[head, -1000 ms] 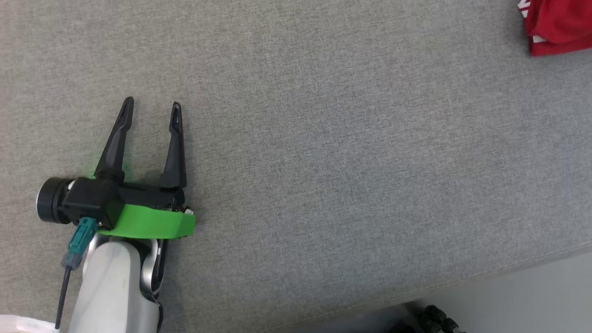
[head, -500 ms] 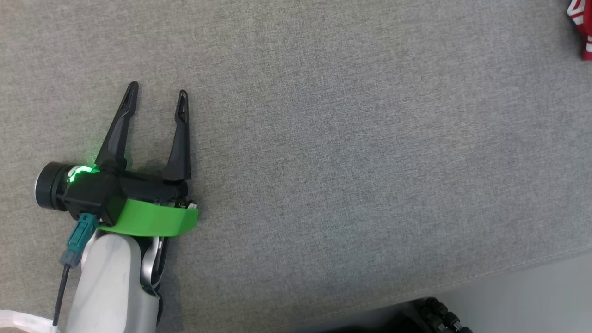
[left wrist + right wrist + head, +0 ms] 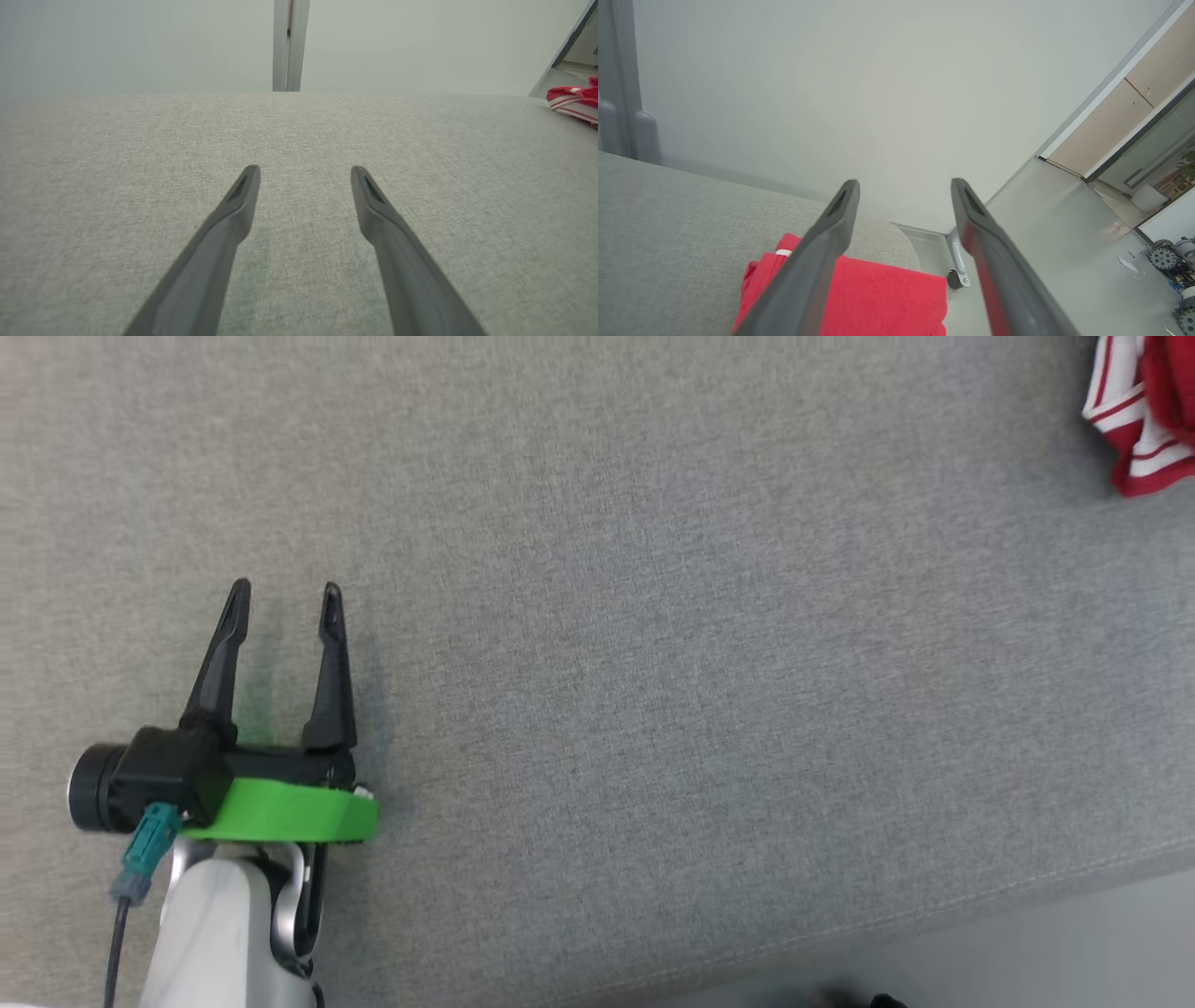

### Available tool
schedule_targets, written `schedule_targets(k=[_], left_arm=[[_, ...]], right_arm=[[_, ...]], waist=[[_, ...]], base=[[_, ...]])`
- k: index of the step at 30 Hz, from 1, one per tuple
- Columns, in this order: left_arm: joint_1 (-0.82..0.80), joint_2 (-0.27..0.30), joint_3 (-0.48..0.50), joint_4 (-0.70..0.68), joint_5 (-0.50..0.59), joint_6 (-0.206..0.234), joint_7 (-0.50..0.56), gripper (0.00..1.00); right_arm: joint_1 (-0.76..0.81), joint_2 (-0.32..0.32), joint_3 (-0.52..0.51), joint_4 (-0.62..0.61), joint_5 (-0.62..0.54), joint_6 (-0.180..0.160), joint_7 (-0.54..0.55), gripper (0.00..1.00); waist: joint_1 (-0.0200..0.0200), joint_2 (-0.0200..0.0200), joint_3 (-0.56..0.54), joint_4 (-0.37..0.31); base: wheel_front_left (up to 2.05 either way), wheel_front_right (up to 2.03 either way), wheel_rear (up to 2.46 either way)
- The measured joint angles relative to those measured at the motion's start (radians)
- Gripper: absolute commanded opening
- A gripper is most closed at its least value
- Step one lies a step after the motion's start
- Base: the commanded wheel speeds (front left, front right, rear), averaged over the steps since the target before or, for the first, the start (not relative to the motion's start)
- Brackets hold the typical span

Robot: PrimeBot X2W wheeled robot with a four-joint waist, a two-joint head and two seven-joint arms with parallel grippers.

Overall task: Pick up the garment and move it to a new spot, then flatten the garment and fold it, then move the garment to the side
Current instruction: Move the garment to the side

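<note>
Left arm: pale forearm [image 3: 219, 933] enters at the lower left of the head view, green wrist band [image 3: 280, 810] above it. Left gripper [image 3: 286, 586] points up that view, well in from the near edge of the counter [image 3: 700, 663]. In the left wrist view the fingers [image 3: 224, 233] run low and nearly level over the grey cloth surface, with a faint shadow beneath. Jaws stand wide apart, bare counter between them, nothing held.

Right arm: right gripper [image 3: 904, 182] points nearly level toward the counter's far right corner, fingertips aimed at the pale wall [image 3: 831, 93]. Jaws stand wide apart, nothing between the tips. The left finger crosses in front of the garment in this view; whether it touches the cloth cannot be told.

Garment [image 3: 1158, 392]: red with white stripes, folded into a bundle, lying on the counter at the upper right edge of the head view, cut off by the frame. Well apart from the left gripper. In the right wrist view it lies at the counter's rounded corner, below the right gripper.

A counter leg with caster [image 3: 956, 275] stands on the floor [image 3: 1064, 242] past that corner.
</note>
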State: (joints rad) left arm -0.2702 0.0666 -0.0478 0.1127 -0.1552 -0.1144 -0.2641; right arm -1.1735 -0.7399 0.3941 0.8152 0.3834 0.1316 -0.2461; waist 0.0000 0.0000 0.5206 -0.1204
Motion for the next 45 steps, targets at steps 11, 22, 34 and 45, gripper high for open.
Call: schedule_targets(k=[11,22,34,45], left_arm=[[0.131,-0.007,0.09,-0.008,-0.01,0.016,0.0,1.0],[0.184,-0.012,0.117,0.022,-0.017,0.013,0.0,1.0],[0.213,-0.015,0.117,0.059,-0.02,0.009,0.0,1.0],[0.235,-0.015,0.122,0.087,-0.023,0.009,0.0,1.0]], right_arm=[[0.325,0.189,-0.095,-0.263,-0.053,0.0,-0.016,1.0],[0.662,0.364,-0.196,-0.448,-0.11,0.0,-0.016,1.0],[0.947,0.509,-0.278,-0.569,-0.158,0.0,-0.016,1.0],[1.052,0.596,-0.29,-0.628,-0.211,0.0,-0.016,1.0]], waist=[[0.0,0.0,-0.176,0.021],[0.0,0.0,-0.311,0.055],[-0.0001,0.0,-0.407,0.093],[-0.0001,0.0,-0.456,0.106]], base=[[0.0,0.0,0.0],[0.0,0.0,0.0],[0.0,0.0,0.0],[0.0,0.0,0.0]])
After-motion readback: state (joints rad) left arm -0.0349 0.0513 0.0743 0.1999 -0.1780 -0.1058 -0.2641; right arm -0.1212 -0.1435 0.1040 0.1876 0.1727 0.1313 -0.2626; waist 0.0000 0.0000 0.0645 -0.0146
